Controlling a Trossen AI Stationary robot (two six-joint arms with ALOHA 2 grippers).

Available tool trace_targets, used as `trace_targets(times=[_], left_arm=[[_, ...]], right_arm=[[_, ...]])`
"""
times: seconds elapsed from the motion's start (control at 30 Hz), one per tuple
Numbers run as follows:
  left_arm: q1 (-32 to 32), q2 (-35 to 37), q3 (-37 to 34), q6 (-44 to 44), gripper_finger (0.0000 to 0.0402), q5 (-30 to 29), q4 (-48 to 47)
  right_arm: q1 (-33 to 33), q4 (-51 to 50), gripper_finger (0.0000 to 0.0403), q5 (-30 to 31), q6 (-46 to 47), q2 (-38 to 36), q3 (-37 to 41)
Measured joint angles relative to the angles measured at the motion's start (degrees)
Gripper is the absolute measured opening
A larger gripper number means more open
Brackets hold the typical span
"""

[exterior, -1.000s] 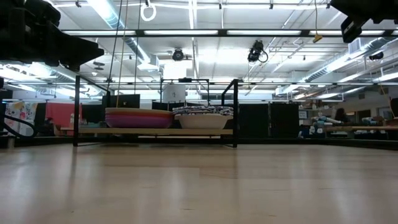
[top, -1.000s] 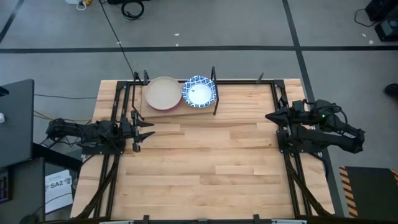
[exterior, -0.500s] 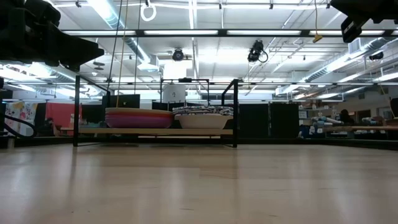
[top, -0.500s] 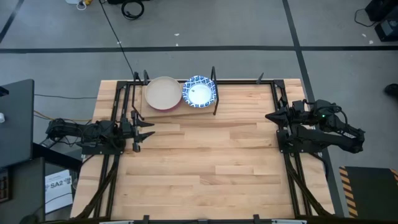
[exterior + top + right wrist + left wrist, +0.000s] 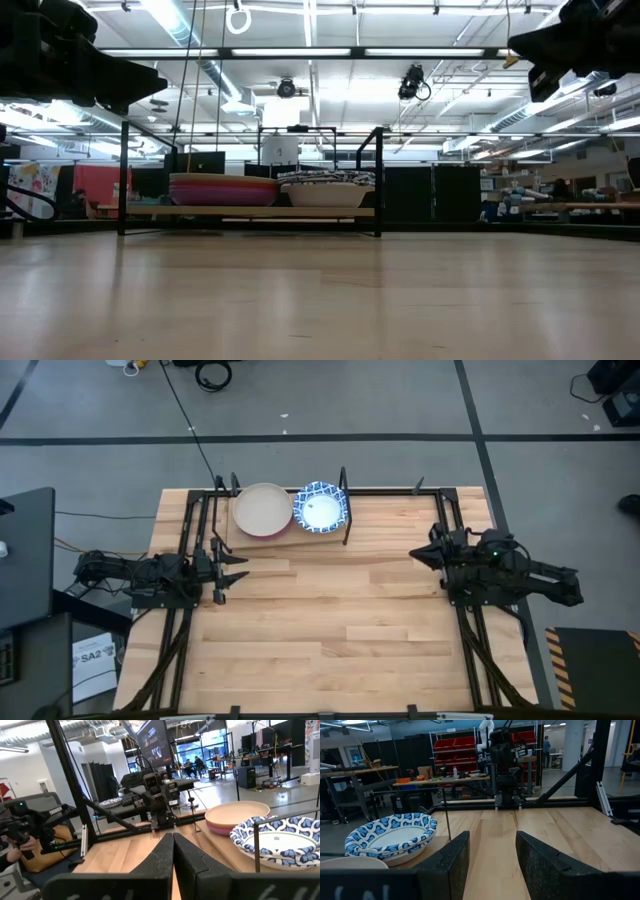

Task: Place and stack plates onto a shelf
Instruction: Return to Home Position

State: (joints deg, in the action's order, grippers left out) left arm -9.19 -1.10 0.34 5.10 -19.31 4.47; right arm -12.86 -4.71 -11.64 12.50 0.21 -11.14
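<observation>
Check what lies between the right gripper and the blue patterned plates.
In the high view, only bare table and the shelf's black end frame separate the right gripper from the blue patterned plates.

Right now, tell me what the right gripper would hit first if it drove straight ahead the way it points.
Nothing near: the right gripper, jaws shut, points across the table at the left gripper, likely the first thing it would meet. The blue-patterned plate sits off that line.
</observation>
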Motion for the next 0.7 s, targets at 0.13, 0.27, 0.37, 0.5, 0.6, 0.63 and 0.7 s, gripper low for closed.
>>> trace_targets(times=[0.13,0.27,0.37,0.5,0.6,0.63,0.7], left_arm=[[0.0,0.0,0.0,0.0,0.0167,0.0,0.0],[0.0,0.0,0.0,0.0,0.0167,0.0,0.0],[0.0,0.0,0.0,0.0,0.0167,0.0,0.0],[0.0,0.0,0.0,0.0,0.0167,0.0,0.0],[0.0,0.0,0.0,0.0,0.0167,0.0,0.0],[0.0,0.0,0.0,0.0,0.0167,0.0,0.0],[0.0,0.0,0.0,0.0,0.0167,0.0,0.0]], right_arm=[[0.0,1.6,0.0014,0.0,0.0,0.0,1.6],[0.0,2.6,0.0014,0.0,0.0,0.0,2.9],[0.0,2.6,0.0014,0.0,0.0,0.0,3.5],[0.0,2.6,0.0014,0.0,-0.3,0.0,3.7],[0.0,2.5,0.0014,0.0,-0.7,0.0,3.7],[0.0,2.5,0.0014,0.0,-0.8,0.0,3.7],[0.0,2.5,0.0014,0.0,-1.0,0.0,3.7]])
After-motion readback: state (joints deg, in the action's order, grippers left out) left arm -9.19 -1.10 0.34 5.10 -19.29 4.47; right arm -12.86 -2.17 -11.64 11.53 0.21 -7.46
